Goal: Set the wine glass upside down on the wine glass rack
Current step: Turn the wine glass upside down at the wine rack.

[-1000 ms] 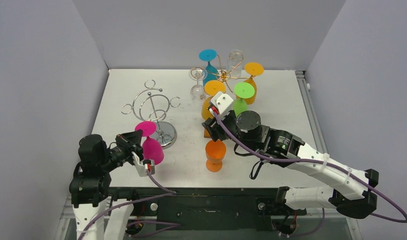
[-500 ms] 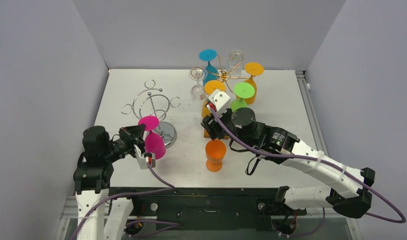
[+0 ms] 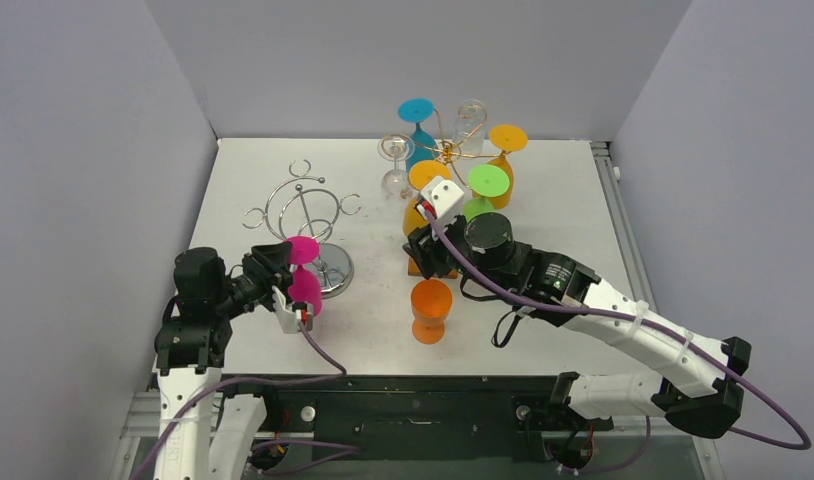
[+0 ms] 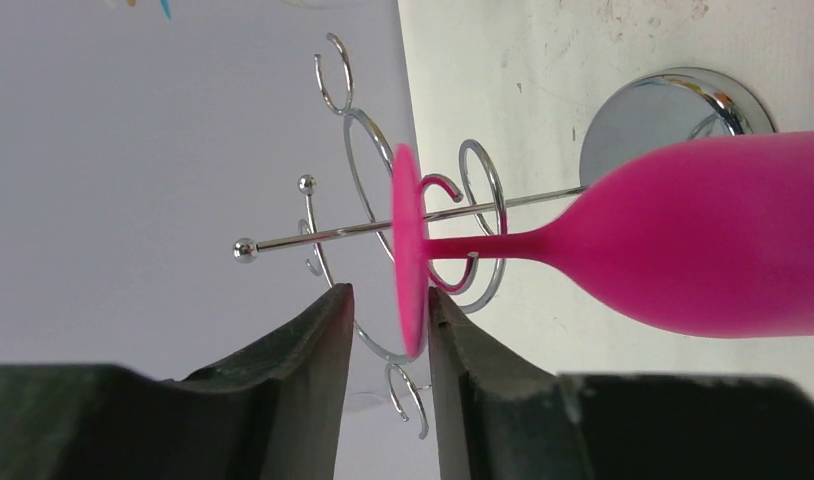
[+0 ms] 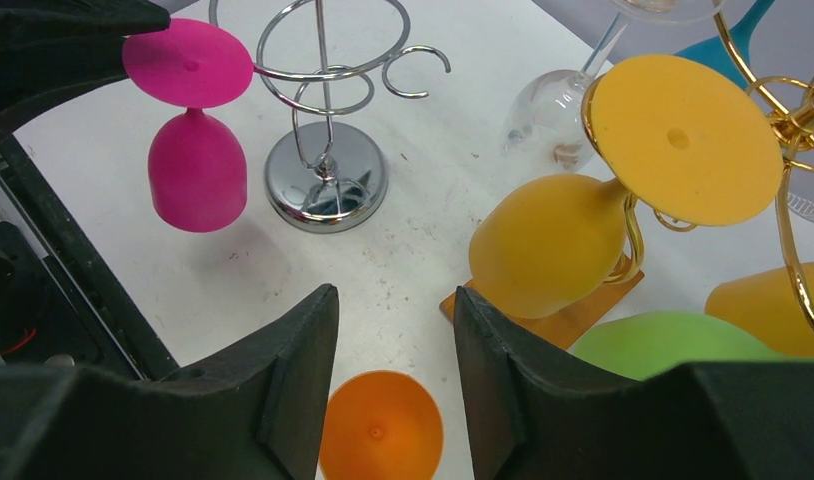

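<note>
The pink wine glass (image 3: 305, 288) is upside down, foot (image 4: 407, 250) up, at the front of the chrome rack (image 3: 308, 205). In the left wrist view its stem (image 4: 503, 243) appears to sit in a rack hook (image 4: 461, 280). My left gripper (image 4: 390, 310) straddles the foot. One finger (image 4: 463, 360) touches the foot and a gap shows at the other, so the jaws stand apart. The glass also shows in the right wrist view (image 5: 196, 170). My right gripper (image 5: 395, 380) is open and empty, hovering over an orange glass (image 5: 380, 430).
A gold rack (image 3: 453, 150) on a wooden base at the back centre holds several coloured glasses. A clear glass (image 3: 395, 165) stands beside it. The orange glass (image 3: 431, 310) stands upright on the table near the front. The chrome rack's round base (image 3: 333, 270) is just behind the pink glass.
My left arm has lowered the pink glass slightly at the chrome rack. My right arm has shifted slightly left and back.
</note>
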